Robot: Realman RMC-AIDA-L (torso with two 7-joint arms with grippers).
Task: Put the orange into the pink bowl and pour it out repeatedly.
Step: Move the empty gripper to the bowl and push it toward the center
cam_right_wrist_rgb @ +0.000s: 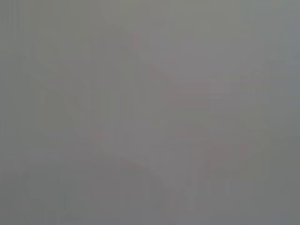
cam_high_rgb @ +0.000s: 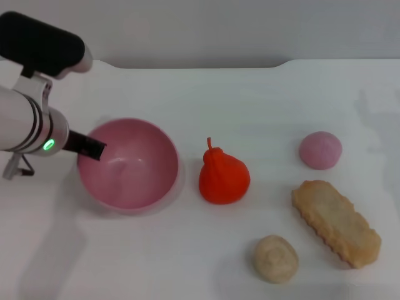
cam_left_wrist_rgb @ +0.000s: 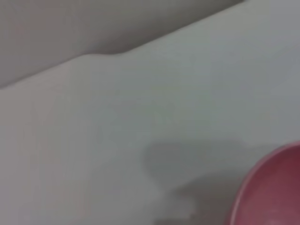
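Left pincer (cam_high_rgb: 94, 149) at one pink bowl (cam_high_rgb: 134, 187), one orange (cam_high_rgb: 223, 175)

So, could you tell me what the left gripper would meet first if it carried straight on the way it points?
Probably the round pink plastic bowl: the left gripper already sits at its near rim.

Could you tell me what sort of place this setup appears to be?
Probably a robot manipulation test bench rather than a real kitchen: a plain white table holding toy food, namely the orange, a pink ball and a biscuit-like piece, beside the pink bowl, with the left gripper at its rim.
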